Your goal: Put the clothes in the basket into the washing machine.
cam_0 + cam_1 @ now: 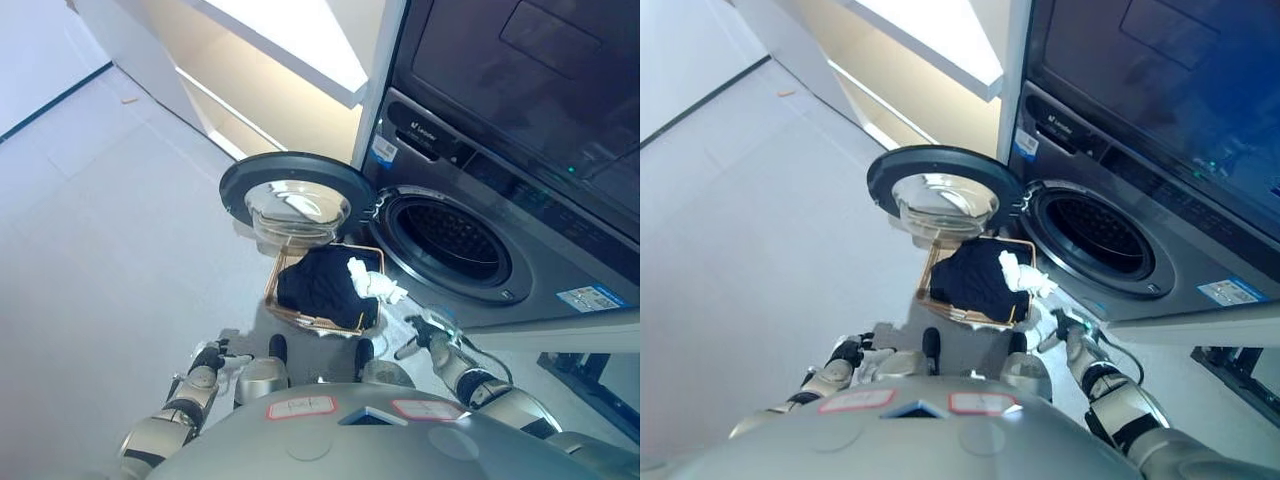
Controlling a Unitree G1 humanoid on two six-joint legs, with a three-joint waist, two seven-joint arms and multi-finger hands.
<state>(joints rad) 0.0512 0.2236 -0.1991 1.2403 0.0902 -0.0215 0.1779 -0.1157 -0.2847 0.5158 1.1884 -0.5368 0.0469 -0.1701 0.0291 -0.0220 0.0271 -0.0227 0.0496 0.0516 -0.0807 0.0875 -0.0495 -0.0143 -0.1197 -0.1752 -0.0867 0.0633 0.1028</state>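
A copper wire basket [271, 288] stands on the floor in front of the washing machine [520, 215]. It holds a dark garment [320, 285] with a white cloth [372, 282] on its right side. The machine's round door [295, 195] is swung open to the left, over the basket's far edge, and the drum [452, 240] behind it is dark. My right hand [430, 335] is low, just right of the basket, with relaxed fingers and nothing in it. My left hand [210, 357] is low on the left, apart from the basket, open and empty.
A second dark appliance [530, 70] sits on top of the washer. A white cabinet [250, 60] runs along the back left. A dark frame [590, 372] stands on the floor at the lower right. Grey floor [110, 230] spreads to the left.
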